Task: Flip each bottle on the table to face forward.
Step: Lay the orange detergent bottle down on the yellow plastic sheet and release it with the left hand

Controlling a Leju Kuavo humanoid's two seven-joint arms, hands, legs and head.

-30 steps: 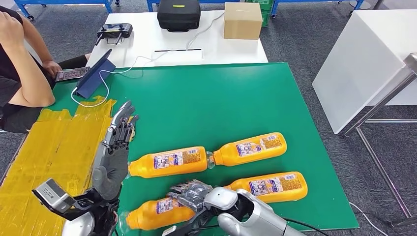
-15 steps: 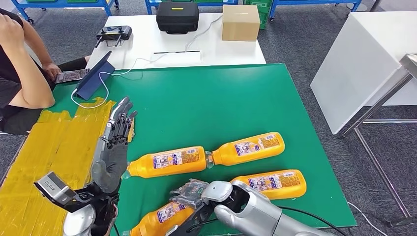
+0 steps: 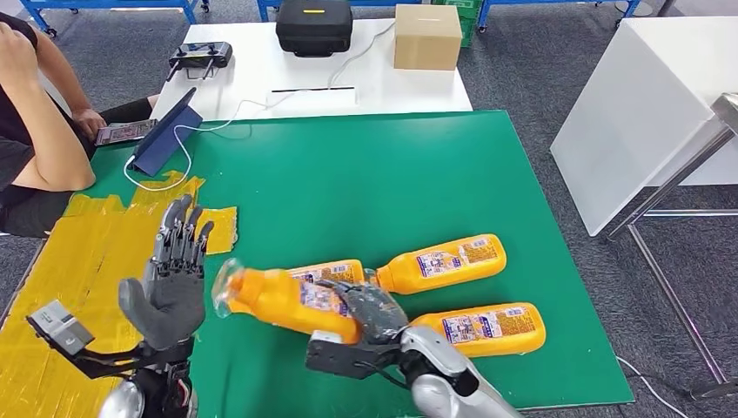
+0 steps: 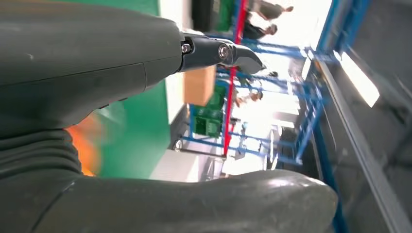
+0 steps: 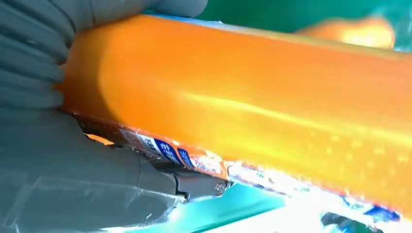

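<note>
Lifted off the green table (image 3: 365,183) since a second ago, the near orange bottle (image 3: 283,300) now hangs tilted above the others, clamped in the right hand (image 3: 370,315). Left hand (image 3: 174,274) has drawn back to the yellow tape (image 3: 78,261), fingers spread and empty. Roll the bottle until its label (partly covered by the hand) faces forward, then lower it into bare space.

Far-left bottle (image 3: 335,270) half hidden behind lifted bottle (image 3: 283,300)
</note>
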